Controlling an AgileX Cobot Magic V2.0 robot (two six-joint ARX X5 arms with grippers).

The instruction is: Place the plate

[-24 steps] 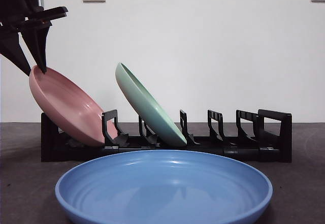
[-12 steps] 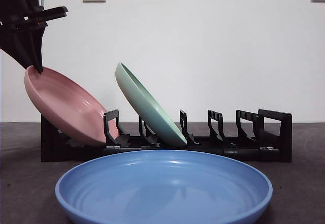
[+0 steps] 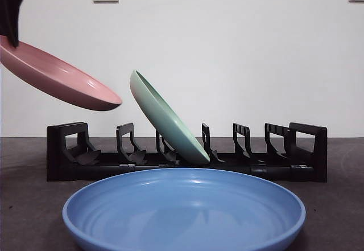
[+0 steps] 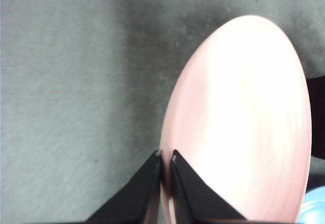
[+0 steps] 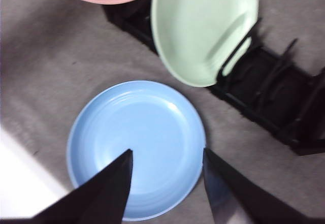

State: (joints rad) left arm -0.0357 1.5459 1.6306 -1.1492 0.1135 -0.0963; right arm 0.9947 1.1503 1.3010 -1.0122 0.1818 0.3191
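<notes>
Above rack (image 3: 187, 163), left hand (image 4: 165, 159) pinches (jaws closed) pink plate (image 4: 244, 117).

Light: even, fairly bright, no hard shadows on the white wall.
Glare: soft sheen inside the round blue glazed plate (image 3: 183, 208); the pale pink plate (image 4: 244, 122) looks washed out in the left wrist view.
Blur: right wrist view soft throughout, most beside the black slotted rack (image 5: 274, 92).
</notes>
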